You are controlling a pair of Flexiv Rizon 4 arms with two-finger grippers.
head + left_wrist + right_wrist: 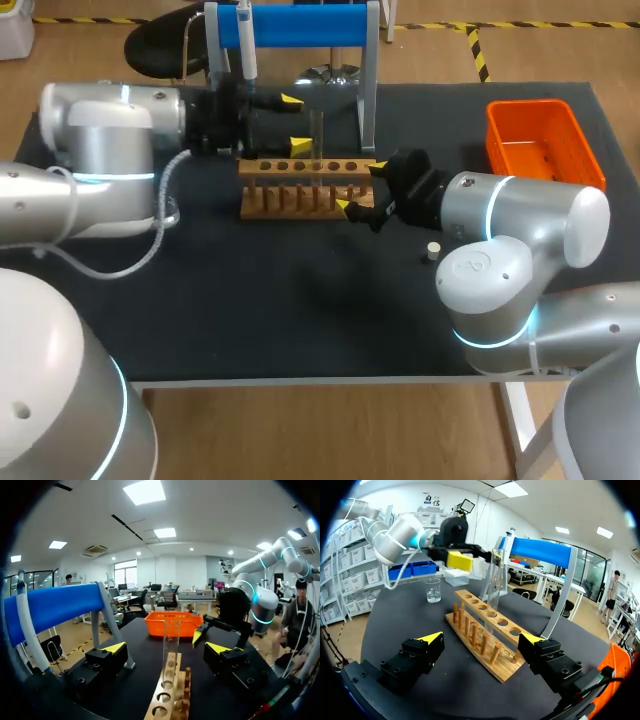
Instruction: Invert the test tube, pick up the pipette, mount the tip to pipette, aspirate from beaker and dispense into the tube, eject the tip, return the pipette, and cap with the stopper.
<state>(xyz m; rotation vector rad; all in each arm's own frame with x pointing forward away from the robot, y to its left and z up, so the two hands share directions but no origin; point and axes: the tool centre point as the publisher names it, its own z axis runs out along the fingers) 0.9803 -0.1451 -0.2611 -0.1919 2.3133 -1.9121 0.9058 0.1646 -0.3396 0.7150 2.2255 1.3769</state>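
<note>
**Arms flank the rack; tube upright, both tools empty**

Left arm [100, 150] and right arm [500, 230] fill the head view's lower corners and sides. Past them the left tool [295, 122] sits at upper middle and the right tool [360, 188] at centre, one at each end of the rack [300, 190]. Both are wide open and hold nothing.

The tube [317, 135] stands in a rack hole at upper centre, mouth up it seems, which suits it to receive liquid. Ahead of the left tool, it lines up between the fingers [114, 647] but apart from them. I judge the inverting done and the pipette next.

The pipette [247, 45] hangs on the stand [300, 25] at top centre, close to the left tool, probably so that arm can lift it off. The stopper [433, 251] lies on the counter [250, 300] right of centre, beside the right arm, handy for capping. The beaker [433, 590] stands beyond the rack's far end, near the left arm. The basket [540, 140], upper right, may be meant for the spent tip.
</note>
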